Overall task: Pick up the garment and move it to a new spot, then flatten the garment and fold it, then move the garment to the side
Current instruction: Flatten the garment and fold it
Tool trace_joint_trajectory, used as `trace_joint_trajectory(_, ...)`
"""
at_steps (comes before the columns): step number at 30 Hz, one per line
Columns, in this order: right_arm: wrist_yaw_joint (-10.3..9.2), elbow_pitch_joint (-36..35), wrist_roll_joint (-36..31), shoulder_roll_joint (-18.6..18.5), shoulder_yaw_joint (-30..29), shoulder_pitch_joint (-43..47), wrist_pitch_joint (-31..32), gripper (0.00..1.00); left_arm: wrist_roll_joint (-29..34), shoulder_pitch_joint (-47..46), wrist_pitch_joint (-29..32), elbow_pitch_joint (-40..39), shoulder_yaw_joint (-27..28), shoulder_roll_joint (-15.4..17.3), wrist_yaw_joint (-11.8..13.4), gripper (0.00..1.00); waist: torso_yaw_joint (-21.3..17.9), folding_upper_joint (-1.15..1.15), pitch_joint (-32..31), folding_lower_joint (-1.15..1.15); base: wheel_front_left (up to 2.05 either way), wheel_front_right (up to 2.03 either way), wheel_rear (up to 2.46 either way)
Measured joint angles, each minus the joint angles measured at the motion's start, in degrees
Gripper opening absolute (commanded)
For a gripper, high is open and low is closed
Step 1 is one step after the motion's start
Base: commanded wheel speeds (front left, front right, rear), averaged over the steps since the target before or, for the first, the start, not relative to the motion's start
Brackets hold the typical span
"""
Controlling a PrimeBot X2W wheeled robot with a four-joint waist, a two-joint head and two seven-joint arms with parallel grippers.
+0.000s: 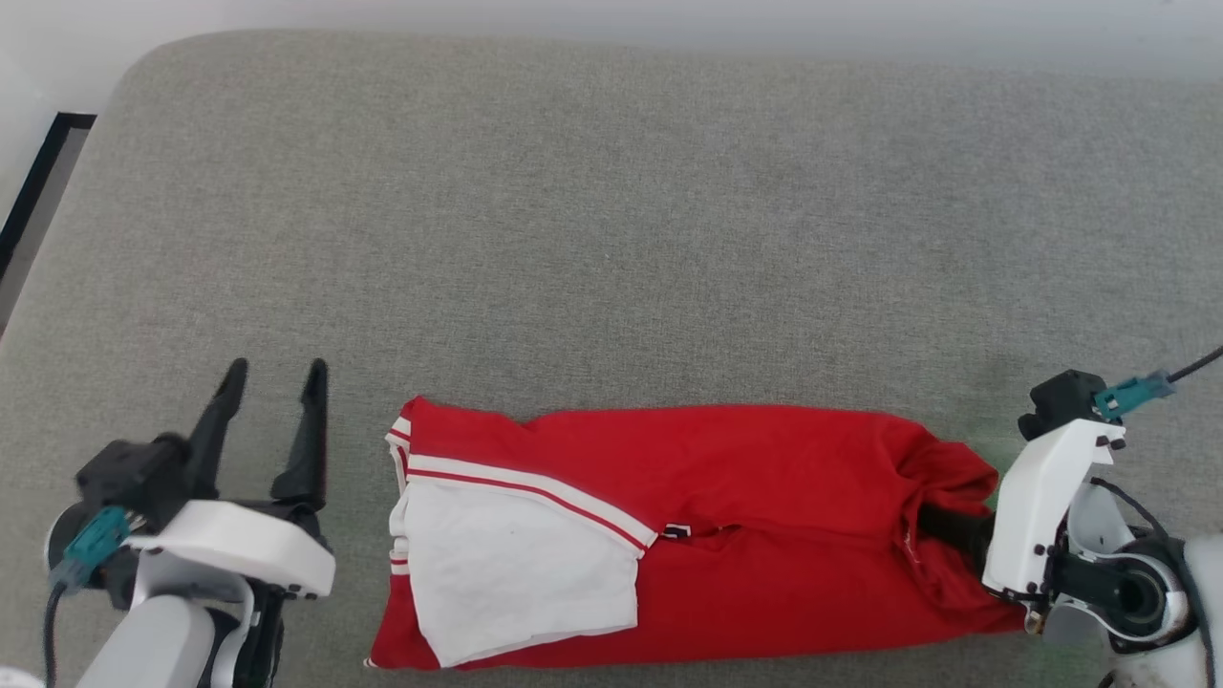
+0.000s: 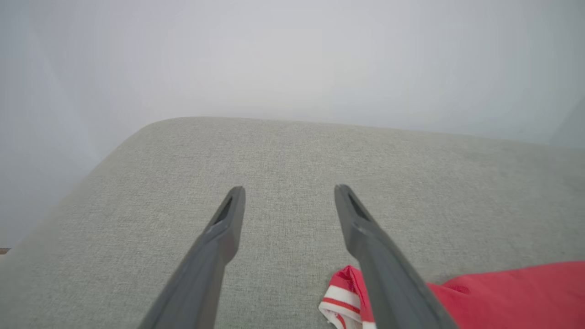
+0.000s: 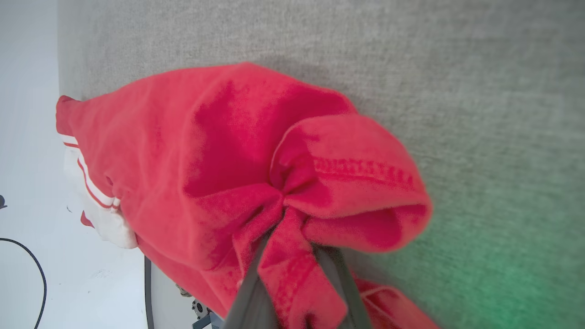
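- garment (image 1: 745, 497) lies as a long folded band at the bottom centre of the frame, with a white sleeve on top at its left end, on the grey counter (image 1: 611, 239).
- right gripper (image 1: 951, 527), lower right, is pinching a bunched wad of the band's right end.
- left gripper (image 1: 274, 382), lower left, is spread and empty, just beside the left end.
- risk: hauling by that one wad could pull the fold apart, or drag the loose left end over the counter's near edge.
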Motion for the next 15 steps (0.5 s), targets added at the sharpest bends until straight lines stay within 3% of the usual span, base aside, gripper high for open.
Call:
trace_joint_trajectory(6, 0.15, 1.02, 3.53, -0.86, -3.45, -0.01, -1.72, 0.0, 7.54, 4.96, -0.01, -0.19, 10.92, -6.92, -6.12, 1.0, -0.47, 0.0, -0.62, 0.0, 0.0, 0.0, 0.0)
trace_joint_trajectory(11, 0.15, 3.13, 3.98, -4.36, -8.51, -0.43, -3.03, 0.0, 12.84, 7.0, -0.01, -0.25, 17.85, -12.5, -11.07, 1.0, -1.22, 0.0, -1.2, 0.0, 0.0, 0.0, 0.0)
trace_joint_trajectory(15, 0.14, 5.45, 3.35, -7.64, -13.15, -1.49, -3.61, 0.0, 15.89, 7.71, -0.01, -1.01, 21.97, -16.45, -13.65, 1.0, -1.87, 0.0, -1.39, 0.0, 0.0, 0.0, 0.0)
